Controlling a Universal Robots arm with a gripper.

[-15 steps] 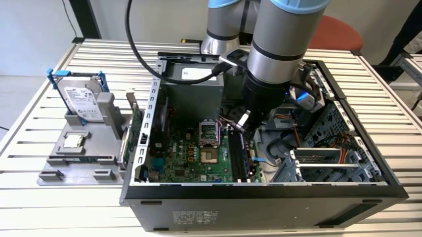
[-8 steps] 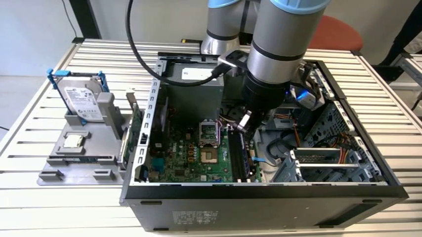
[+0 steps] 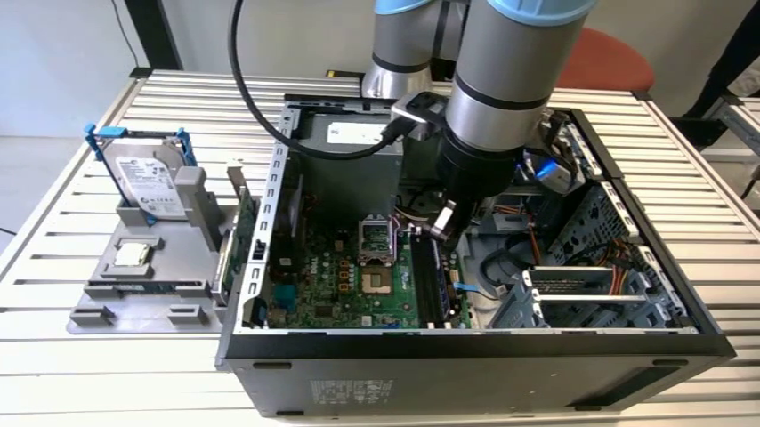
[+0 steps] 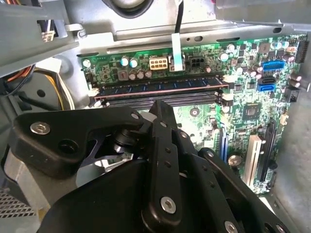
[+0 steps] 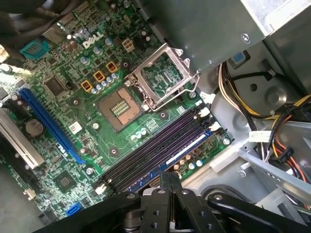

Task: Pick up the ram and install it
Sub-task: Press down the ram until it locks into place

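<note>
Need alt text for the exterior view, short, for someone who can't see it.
A robot arm reaches down into an open computer case, its gripper just above the ram, which sits in a slot on the green motherboard. On the slatted table at the exterior view's left, a grey fixture holds a hard drive in a blue frame.

The open computer case [image 3: 475, 338] sits on the counter [image 3: 71, 374], lower centre of the exterior view. Inside it lies the motherboard [image 3: 344, 285], with the ram [image 3: 433, 276] seated along its right side. A tray [image 3: 142, 285] stands left of the case.
</note>
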